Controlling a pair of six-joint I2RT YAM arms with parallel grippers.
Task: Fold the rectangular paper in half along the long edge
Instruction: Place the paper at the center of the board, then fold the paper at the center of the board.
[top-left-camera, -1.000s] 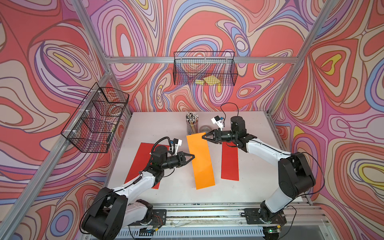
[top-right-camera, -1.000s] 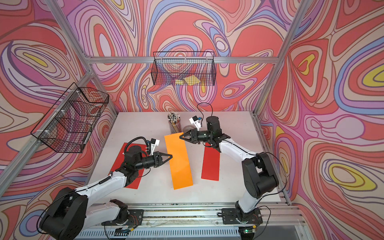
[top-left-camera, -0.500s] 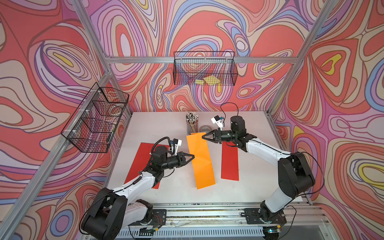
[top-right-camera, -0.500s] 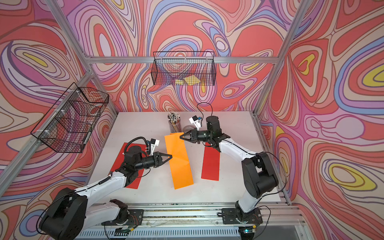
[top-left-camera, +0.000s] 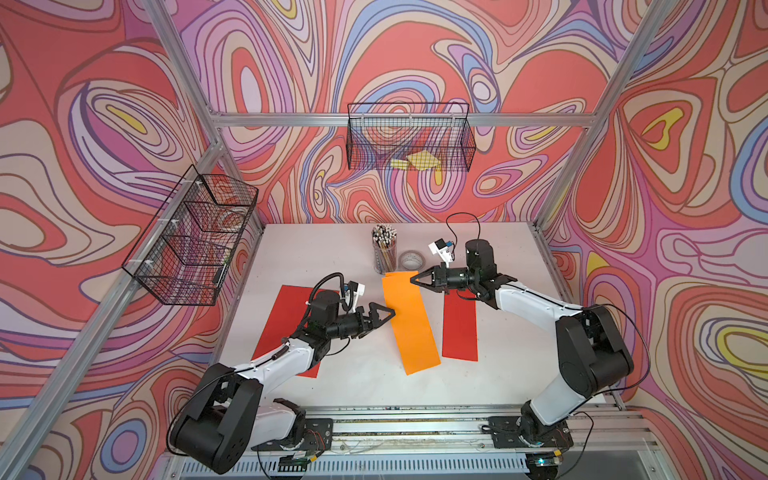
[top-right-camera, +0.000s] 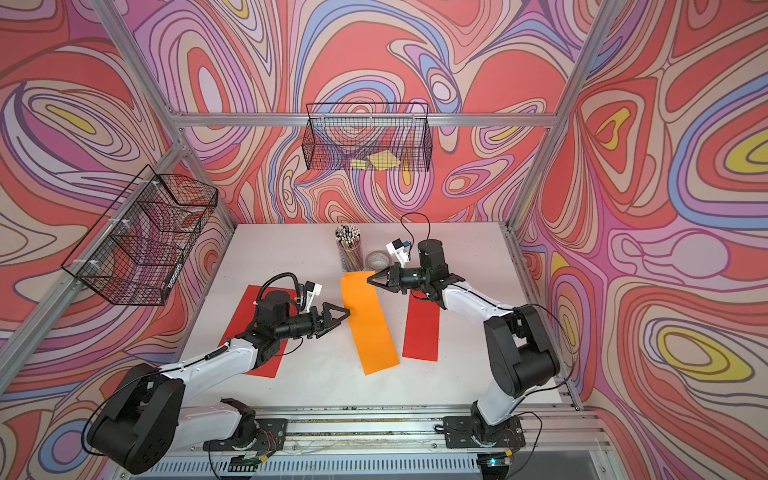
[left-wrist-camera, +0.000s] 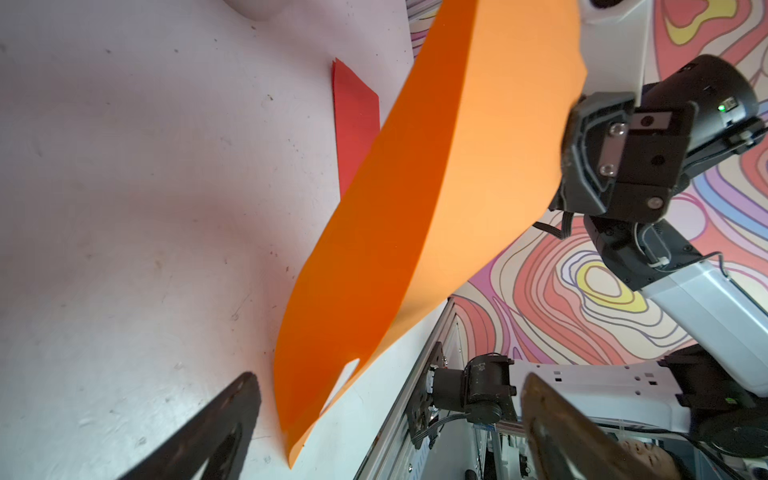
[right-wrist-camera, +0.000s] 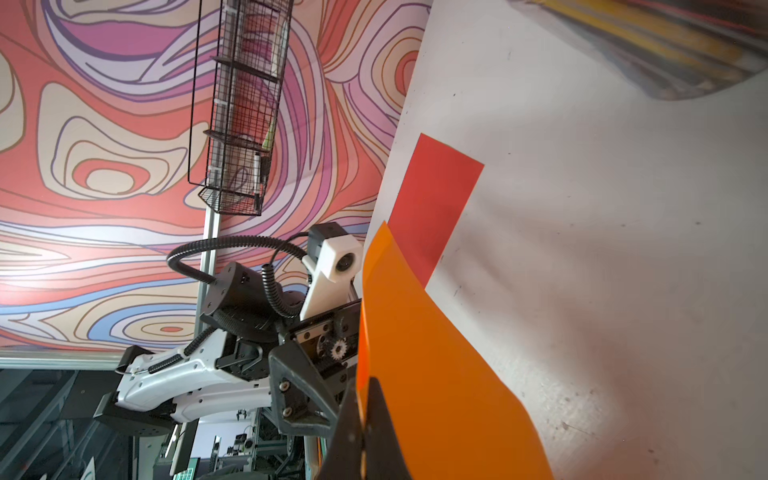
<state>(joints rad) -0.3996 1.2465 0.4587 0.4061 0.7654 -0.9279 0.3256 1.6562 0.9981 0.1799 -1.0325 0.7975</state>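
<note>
Paper (top-left-camera: 411, 320) is hanging lengthwise over the table (top-left-camera: 316, 249), its far corner being held raised by the right gripper (top-left-camera: 413, 279), jaws pinching it. The left gripper (top-left-camera: 388, 315) is gaping wide, tips at the facing long edge. A red sheet (top-left-camera: 286, 316) is lying behind the left jaws and a second red sheet (top-left-camera: 459, 328) behind the right, with bare strips between. The cup (top-left-camera: 384, 249) and tape (top-left-camera: 411, 261) are standing just beyond the right tips.

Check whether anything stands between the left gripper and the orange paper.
Nothing visible does. The open left gripper sits at the orange paper, whose long edge runs between its jaws in the left wrist view. The right gripper is shut on the far corner.
</note>
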